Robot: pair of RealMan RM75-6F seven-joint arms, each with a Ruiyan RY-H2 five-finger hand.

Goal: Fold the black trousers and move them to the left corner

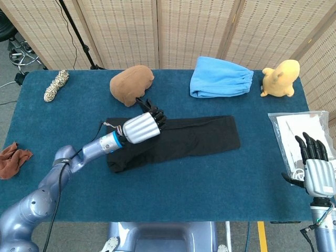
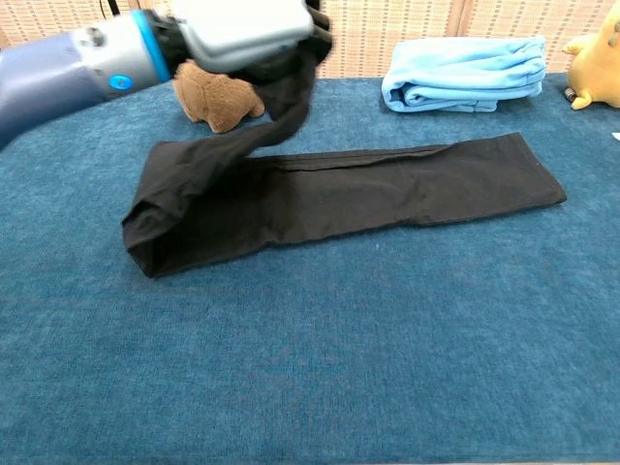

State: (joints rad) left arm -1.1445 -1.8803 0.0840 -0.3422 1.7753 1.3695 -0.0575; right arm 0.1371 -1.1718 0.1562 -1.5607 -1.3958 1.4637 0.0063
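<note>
Left hand [image 1: 143, 126] gripping black trousers [image 1: 199, 137] end, lifted over their middle

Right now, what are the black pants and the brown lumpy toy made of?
The black trousers look like thin, soft matte fabric, perhaps knit: they drape limply from the left hand. The brown toy looks like fuzzy plush, judging by its nap and rounded shape.

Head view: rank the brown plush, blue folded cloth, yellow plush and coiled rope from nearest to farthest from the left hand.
From the left hand:
1. Brown plush, just behind it.
2. Blue folded cloth, back right.
3. Coiled rope, back left corner.
4. Yellow plush, far right.
</note>
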